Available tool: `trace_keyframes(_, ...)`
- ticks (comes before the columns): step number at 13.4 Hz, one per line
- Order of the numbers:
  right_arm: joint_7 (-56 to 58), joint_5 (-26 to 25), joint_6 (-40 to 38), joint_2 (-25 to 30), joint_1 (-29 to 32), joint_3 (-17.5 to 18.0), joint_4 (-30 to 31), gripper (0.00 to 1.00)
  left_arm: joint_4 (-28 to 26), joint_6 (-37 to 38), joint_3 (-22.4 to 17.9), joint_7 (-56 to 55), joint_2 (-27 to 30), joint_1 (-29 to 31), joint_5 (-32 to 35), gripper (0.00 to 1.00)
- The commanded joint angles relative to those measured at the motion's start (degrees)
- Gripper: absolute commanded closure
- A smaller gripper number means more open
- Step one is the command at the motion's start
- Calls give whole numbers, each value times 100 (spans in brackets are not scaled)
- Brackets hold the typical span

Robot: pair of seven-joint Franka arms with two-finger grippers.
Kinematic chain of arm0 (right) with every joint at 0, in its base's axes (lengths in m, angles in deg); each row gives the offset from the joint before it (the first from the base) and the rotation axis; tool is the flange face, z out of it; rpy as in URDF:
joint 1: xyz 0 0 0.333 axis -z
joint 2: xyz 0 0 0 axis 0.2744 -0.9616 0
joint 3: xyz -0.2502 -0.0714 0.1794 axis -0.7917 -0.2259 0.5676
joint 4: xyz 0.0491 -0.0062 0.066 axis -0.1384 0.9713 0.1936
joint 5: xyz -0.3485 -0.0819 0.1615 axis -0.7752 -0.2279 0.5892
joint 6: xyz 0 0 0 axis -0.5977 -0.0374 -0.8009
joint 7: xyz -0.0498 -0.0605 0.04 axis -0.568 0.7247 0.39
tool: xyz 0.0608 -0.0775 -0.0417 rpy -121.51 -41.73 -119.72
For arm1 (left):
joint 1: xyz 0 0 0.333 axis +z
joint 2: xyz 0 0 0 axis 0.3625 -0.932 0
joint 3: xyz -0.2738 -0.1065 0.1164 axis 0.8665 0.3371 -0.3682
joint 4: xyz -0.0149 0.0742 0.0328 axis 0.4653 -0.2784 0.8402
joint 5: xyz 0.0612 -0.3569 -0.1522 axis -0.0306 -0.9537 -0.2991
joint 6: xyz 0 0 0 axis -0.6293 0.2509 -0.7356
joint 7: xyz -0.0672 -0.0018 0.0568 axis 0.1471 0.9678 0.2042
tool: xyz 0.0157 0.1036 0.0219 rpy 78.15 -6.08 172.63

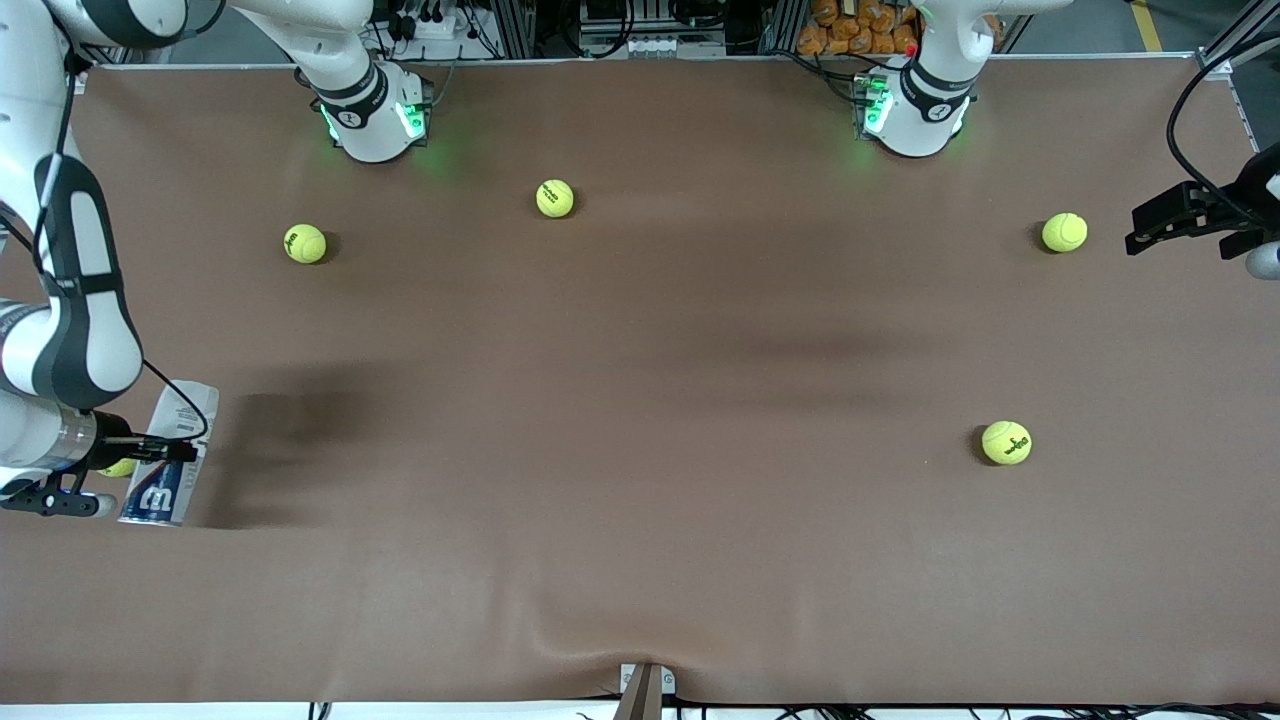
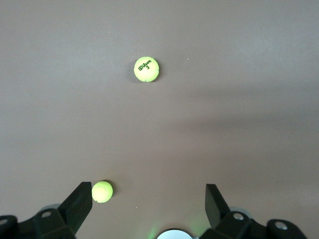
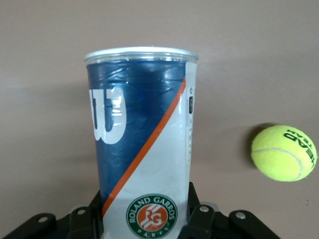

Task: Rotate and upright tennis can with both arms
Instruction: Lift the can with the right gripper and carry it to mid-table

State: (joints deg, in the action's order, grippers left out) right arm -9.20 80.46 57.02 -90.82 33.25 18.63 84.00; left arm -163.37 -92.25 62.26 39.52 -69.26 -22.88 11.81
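Right tool (image 1: 150, 450) is clamped on the tennis can (image 1: 170, 455) at the right arm's end of the surface (image 1: 640, 400), gripping mid-body, probably to pivot it upright. Can reads "ROLAND GARROS PARIS" plus a white W logo. One ball (image 3: 284, 152) beside it reads "HEAD". Left tool (image 2: 147, 204) waits with fingers apart high above the surface, a "Wilson 3" ball (image 2: 146, 69) in view.
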Motion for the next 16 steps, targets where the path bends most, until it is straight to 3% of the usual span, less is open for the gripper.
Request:
trace_keyframes(1,74,-38,-243,366,-211,444,66,37,64,80,37,48,-19,39,52,0)
trace_keyframes(5,284,-91,-420,526,-781,1419,66,37,55,80,37,48,-19,48,52,0)
trace_keyframes(7,547,-196,-376,482,-1561,1465,75,37,55,80,37,48,-36,39,52,0)
trace_keyframes(10,663,-1292,123,307,-2678,1465,66,37,64,80,37,39,-36,39,52,0)
trace_keyframes(12,1047,-1497,650,96,-3346,1457,66,37,64,80,37,48,-45,39,52,0)
trace_keyframes(16,2172,-1795,1564,-466,-4033,1448,75,33,55,80,37,39,-54,39,43,0)
